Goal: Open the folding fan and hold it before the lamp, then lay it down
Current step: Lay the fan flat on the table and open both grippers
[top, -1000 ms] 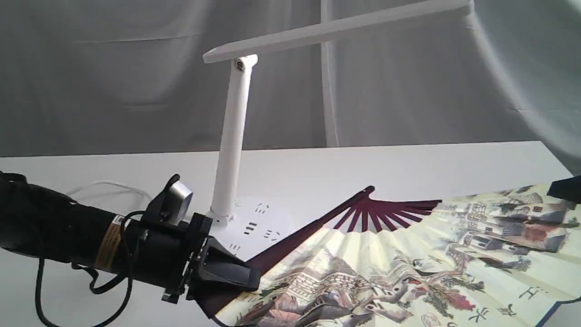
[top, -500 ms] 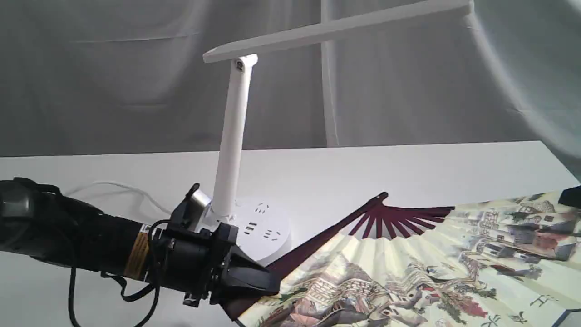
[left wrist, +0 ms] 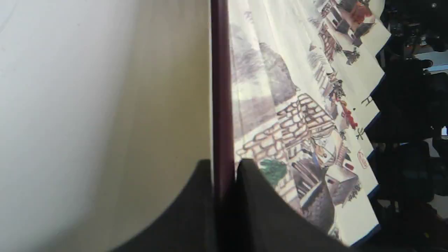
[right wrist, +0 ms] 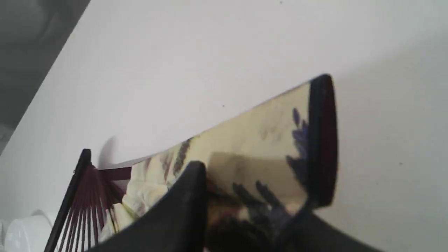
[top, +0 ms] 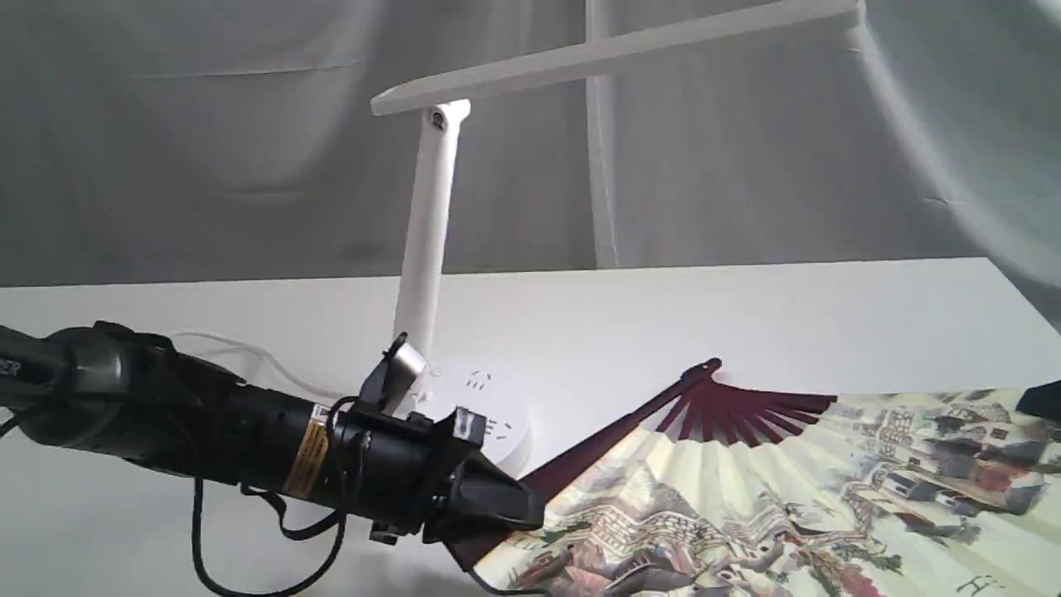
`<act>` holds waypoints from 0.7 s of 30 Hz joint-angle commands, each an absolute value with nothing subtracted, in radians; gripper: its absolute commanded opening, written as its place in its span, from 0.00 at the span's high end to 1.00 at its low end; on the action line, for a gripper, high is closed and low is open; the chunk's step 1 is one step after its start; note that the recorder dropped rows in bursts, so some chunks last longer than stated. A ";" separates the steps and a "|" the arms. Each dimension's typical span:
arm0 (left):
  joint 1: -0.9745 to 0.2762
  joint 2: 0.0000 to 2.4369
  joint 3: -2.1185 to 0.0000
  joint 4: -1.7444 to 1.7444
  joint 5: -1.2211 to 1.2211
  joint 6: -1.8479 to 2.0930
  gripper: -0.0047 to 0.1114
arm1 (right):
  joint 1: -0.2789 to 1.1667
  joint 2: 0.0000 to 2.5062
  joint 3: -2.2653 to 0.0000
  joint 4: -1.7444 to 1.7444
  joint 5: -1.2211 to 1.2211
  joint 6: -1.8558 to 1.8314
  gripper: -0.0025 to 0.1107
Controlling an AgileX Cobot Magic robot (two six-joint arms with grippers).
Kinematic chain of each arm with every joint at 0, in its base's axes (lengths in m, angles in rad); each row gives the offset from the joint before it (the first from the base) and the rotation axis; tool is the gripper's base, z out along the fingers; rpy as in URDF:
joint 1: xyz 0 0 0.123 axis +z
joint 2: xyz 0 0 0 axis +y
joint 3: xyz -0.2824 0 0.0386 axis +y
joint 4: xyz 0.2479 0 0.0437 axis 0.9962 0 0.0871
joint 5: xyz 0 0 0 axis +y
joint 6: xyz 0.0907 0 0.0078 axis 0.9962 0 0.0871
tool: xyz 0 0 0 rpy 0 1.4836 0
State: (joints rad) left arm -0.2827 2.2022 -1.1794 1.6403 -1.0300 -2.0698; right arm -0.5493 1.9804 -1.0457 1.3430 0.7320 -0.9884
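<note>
The folding fan (top: 746, 497) is spread wide and low over the table, its maroon ribs meeting at a pivot to the right of the lamp (top: 427, 240). My left gripper (top: 514, 510) is shut on the fan's left maroon guard rib (left wrist: 222, 105), just in front of the lamp's round base (top: 497, 398). My right gripper (right wrist: 245, 196) is part open at the far end of the painted leaf (right wrist: 252, 147), near the dark end guard. In the exterior view only a dark corner of the right gripper (top: 1046, 401) shows at the frame's edge. The lamp's bar head (top: 613, 54) reaches overhead.
The white table (top: 746, 307) runs back to a grey curtain (top: 207, 166). The lamp's white cord (top: 224, 344) loops behind my left arm. In the right wrist view the lamp base (right wrist: 21, 234) shows beyond the fan's pivot.
Both grippers have carried the open fan to the right and lower. My left arm has slid right and now covers part of the lamp's base. The fan lies flatter.
</note>
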 commanded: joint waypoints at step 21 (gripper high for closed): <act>-0.290 2.188 -1.192 1.636 -0.991 -2.019 0.96 | -0.557 2.063 -1.097 1.427 0.688 -1.186 0.37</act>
State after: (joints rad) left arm -0.2848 2.2001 -1.1862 1.6252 -1.0042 -2.0311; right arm -0.5493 2.0762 -1.0726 1.4323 0.6557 -1.1754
